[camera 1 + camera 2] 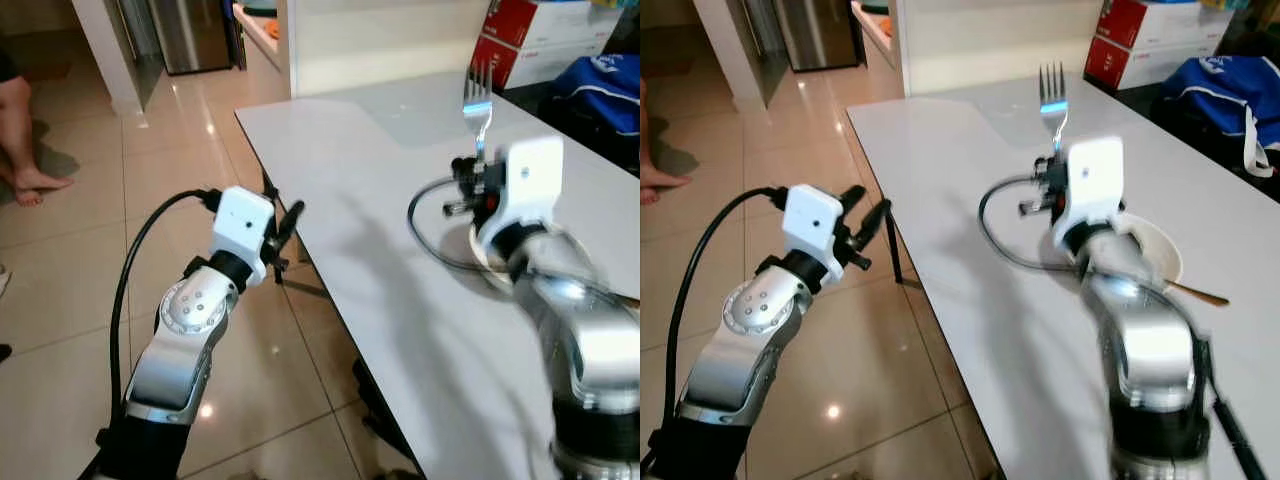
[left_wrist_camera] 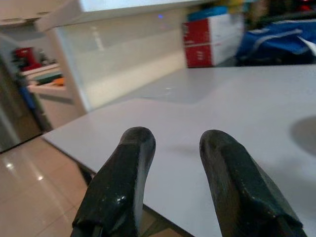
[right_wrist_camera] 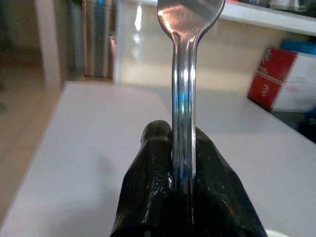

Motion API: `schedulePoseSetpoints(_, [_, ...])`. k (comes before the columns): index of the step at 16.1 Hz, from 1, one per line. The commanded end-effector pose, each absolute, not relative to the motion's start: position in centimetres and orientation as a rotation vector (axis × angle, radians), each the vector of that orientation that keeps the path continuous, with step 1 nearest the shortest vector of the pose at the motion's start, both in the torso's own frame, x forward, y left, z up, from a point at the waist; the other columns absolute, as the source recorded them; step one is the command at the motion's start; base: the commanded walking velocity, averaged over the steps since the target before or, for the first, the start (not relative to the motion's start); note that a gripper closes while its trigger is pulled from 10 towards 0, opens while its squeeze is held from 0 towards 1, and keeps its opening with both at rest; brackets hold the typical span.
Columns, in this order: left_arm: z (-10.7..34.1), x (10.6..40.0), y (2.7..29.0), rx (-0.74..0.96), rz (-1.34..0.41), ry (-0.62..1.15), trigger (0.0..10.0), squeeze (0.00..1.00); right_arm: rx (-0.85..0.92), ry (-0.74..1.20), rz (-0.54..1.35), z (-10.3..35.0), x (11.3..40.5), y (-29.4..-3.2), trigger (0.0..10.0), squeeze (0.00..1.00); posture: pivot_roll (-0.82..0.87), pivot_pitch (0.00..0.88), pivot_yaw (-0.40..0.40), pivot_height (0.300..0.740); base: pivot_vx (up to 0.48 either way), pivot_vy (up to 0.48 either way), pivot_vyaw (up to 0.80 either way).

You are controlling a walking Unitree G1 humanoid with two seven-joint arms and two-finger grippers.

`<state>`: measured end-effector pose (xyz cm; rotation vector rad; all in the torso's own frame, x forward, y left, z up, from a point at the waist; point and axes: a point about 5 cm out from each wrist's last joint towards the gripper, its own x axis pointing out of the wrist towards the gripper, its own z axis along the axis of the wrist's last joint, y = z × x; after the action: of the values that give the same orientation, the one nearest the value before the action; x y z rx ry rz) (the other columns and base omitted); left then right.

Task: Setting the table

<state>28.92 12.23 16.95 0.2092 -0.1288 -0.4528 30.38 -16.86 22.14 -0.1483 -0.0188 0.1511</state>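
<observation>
At the far left edge a person's bare legs and feet [image 1: 22,140] stand on the tiled floor [image 1: 90,290]. Next comes the left hand [image 1: 288,222], raised over the floor just off the near-left edge of the white desk [image 1: 380,300]; its two black fingers [image 2: 123,187] are spread with a clear gap between them and nothing in it, pointing across the desk top.

Further right, the right hand [image 1: 1052,170] hovers above the middle of the desk, clenched on the handle of a silver fork [image 1: 1052,95]. The fork stands upright, tines up, its handle pinched between the two fingertips [image 3: 153,182] and its head well above the desk surface, touching nothing else. A black cable [image 1: 995,235] loops from that wrist down over the desk.

Just behind the right arm sits a white bowl [image 1: 1162,250] on the desk, largely hidden by the forearm. A thin utensil with a brownish handle [image 1: 1195,293] rests from the bowl's rim out to the right; what kind it is may be a spoon, but the end is covered.

At the far right, beyond the desk, lie red-and-white boxes [image 1: 1140,45] and a blue bag [image 1: 1220,90].
</observation>
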Motion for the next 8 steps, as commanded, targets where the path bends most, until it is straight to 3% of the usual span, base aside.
schedulePoseSetpoints(1, [17.3,28.7,11.9,0.226,-0.498,-0.137,10.0,0.00,-0.142,0.047,0.098,22.0,31.0,-18.2,10.0,0.00,-0.02,0.044,0.016,0.740,0.000,0.000,0.00])
schedulePoseSetpoints(7, [16.9,27.7,11.2,0.266,-0.616,-0.100,10.0,0.00,-0.273,0.438,-0.013,20.5,32.5,-23.2,10.0,0.00,0.00,0.045,0.002,0.740,0.000,0.000,0.00])
schedulePoseSetpoints(8, [16.9,27.4,11.2,0.265,-0.627,-0.096,10.0,0.00,-0.205,0.481,-0.029,21.0,32.0,-24.0,10.0,0.00,0.00,0.047,-0.004,0.740,0.000,0.000,0.00])
